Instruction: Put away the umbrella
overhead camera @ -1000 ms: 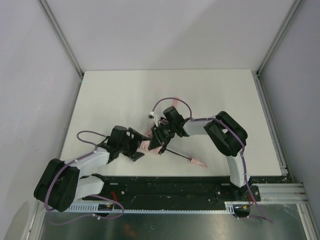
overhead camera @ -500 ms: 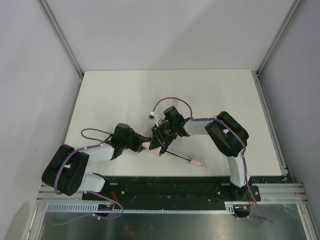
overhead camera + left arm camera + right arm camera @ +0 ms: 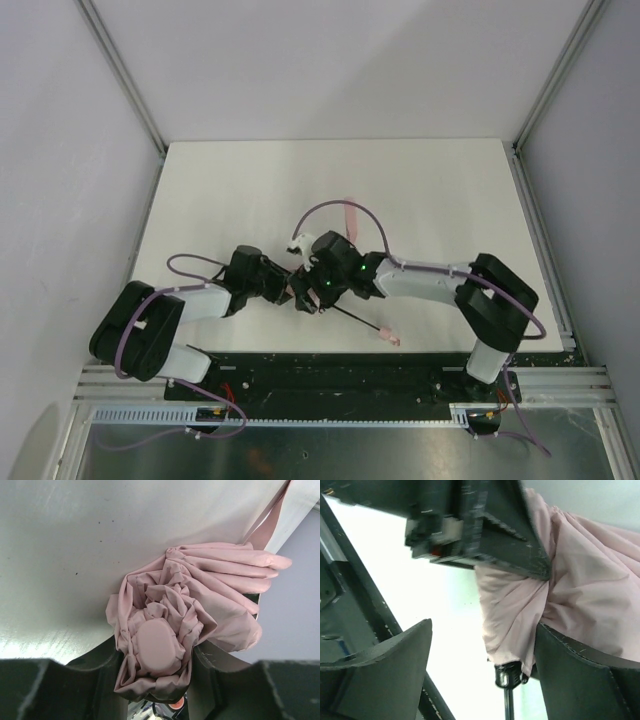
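The umbrella [image 3: 200, 595] lies on the white table [image 3: 220, 200], its pale pink canopy bunched up. My left gripper [image 3: 156, 672] is shut on the canopy's top end, with the round pink cap [image 3: 157, 647] between its fingers. From the canopy a thin black shaft [image 3: 355, 316] runs to the small pink handle [image 3: 392, 338] near the table's front edge. My right gripper [image 3: 484, 630] stands open around the canopy's lower end: the fabric rests against its right finger [image 3: 570, 670] and a wide gap shows on the left. In the top view both grippers, left [image 3: 286, 290] and right [image 3: 310, 288], meet over the canopy.
A pink strap [image 3: 349, 213] trails from the canopy toward the back of the table. The black base rail [image 3: 340, 370] runs along the near edge just below the handle. Grey walls enclose the table on three sides.
My left gripper moved in and shut on the canopy top. My right gripper let go of the fabric and opened, its arm stretching to the right. The handle shifted slightly.
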Robot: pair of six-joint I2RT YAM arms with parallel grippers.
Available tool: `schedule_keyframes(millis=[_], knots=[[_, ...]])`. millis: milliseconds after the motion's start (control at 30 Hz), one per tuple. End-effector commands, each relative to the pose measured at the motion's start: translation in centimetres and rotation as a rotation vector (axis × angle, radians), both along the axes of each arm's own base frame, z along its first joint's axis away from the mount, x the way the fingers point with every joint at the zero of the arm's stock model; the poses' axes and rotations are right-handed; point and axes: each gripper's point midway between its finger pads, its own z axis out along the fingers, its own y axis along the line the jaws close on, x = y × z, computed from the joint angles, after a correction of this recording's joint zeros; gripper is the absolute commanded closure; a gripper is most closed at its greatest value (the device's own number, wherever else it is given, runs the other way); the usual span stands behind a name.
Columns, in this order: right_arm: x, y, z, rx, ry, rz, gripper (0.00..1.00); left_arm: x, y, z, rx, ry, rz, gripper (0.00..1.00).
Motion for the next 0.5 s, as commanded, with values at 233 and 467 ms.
schedule_keyframes(millis=[233,467], knots=[[1.0,-1.9,2.9,-0.409,-0.788,-0.114,0.09,-4.3,4.1,-5.0,0.232,0.184,-0.010,1.00],[1.4,-1.2,-0.2,-0.504,-0.838,-0.107,0.13,-4.3,3.9,-4.5,0.223,0.181,-0.011,0.99]])
